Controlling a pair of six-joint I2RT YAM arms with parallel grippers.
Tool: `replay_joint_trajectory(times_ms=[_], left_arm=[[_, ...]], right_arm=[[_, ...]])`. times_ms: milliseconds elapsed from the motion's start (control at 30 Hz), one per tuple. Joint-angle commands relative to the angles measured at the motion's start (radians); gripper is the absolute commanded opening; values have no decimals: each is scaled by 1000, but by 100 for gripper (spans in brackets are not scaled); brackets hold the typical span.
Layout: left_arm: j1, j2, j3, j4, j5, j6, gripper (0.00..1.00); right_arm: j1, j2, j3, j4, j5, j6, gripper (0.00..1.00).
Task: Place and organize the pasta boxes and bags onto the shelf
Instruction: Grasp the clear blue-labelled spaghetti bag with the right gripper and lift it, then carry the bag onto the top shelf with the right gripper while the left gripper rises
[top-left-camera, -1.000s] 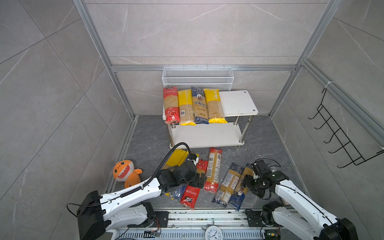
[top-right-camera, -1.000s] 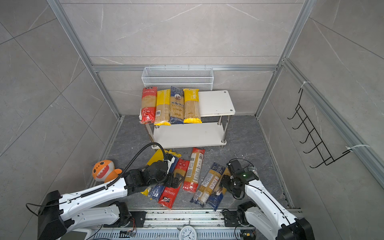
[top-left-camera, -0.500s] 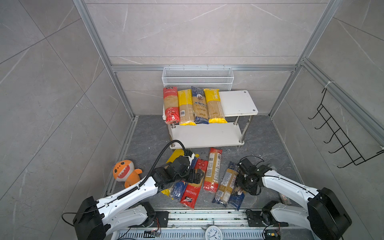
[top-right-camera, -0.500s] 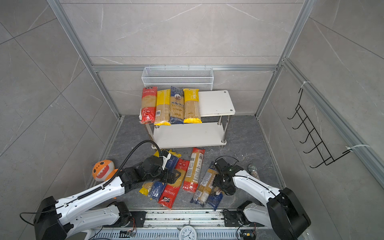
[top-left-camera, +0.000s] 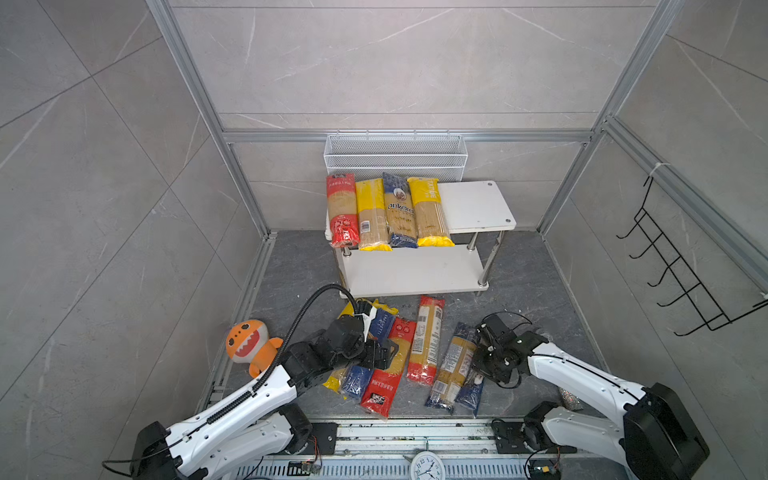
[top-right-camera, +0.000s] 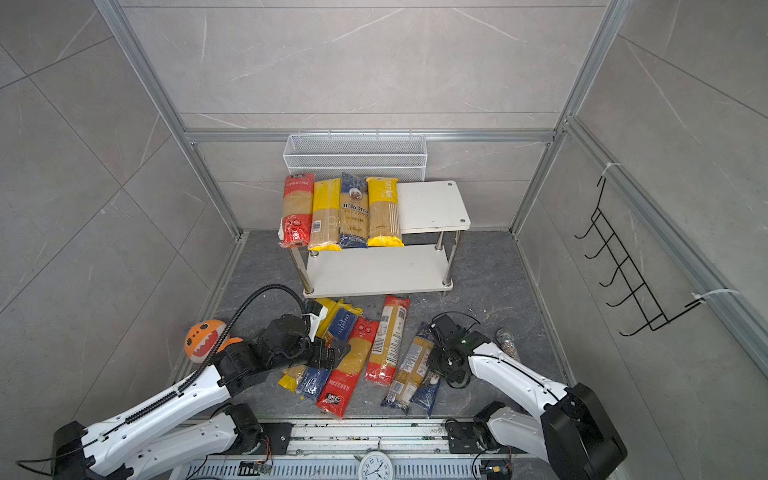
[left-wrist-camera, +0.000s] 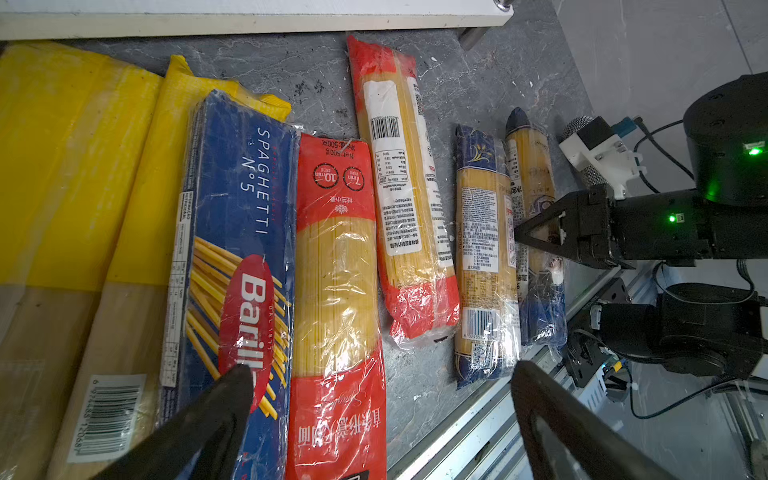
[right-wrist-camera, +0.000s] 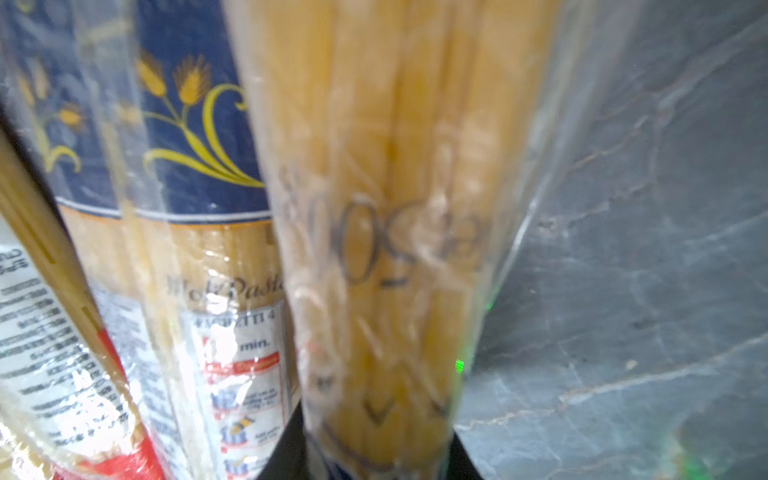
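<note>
Right gripper (left-wrist-camera: 520, 233) appears to pinch the blue-ended spaghetti packet (left-wrist-camera: 532, 166) at mid-length, though its wrist view is blurred; the packet lies outermost in the loose row on the desk (top-left-camera: 519, 291) before the shelf (top-left-camera: 411, 270), while the left gripper (left-wrist-camera: 380, 374) hangs wide open over a red-ended packet (left-wrist-camera: 336, 270). A level lift, clear of the neighbouring packet (left-wrist-camera: 484, 249), should carry it to the top board's (top-left-camera: 473, 203) bare end, parallel to the four packets (top-left-camera: 388, 212) already there
</note>
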Motion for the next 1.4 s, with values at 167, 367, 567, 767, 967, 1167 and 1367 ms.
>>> replay_joint_trajectory(times_ms=[167, 367, 567, 767, 967, 1167, 1367], left_arm=[[6, -66, 52, -93, -20, 24, 100], [6, -110, 93, -157, -43, 27, 100], [7, -134, 123, -191, -39, 35, 100], [6, -110, 176, -192, -42, 48, 100], [6, -72, 232, -194, -40, 53, 100], [7, -58, 294, -205, -26, 47, 100], [3, -49, 438, -263, 37, 50, 100]], right_arm=[[7, -229, 110, -173, 36, -60, 0], [7, -337, 254, -243, 8, -124, 0], [7, -374, 480, -366, 27, -213, 0], [7, -356, 655, -401, 64, -268, 0], [7, -204, 894, -408, 113, -381, 0], [6, -41, 1132, -395, 122, -469, 0], [-68, 128, 1343, -377, 27, -521, 0]])
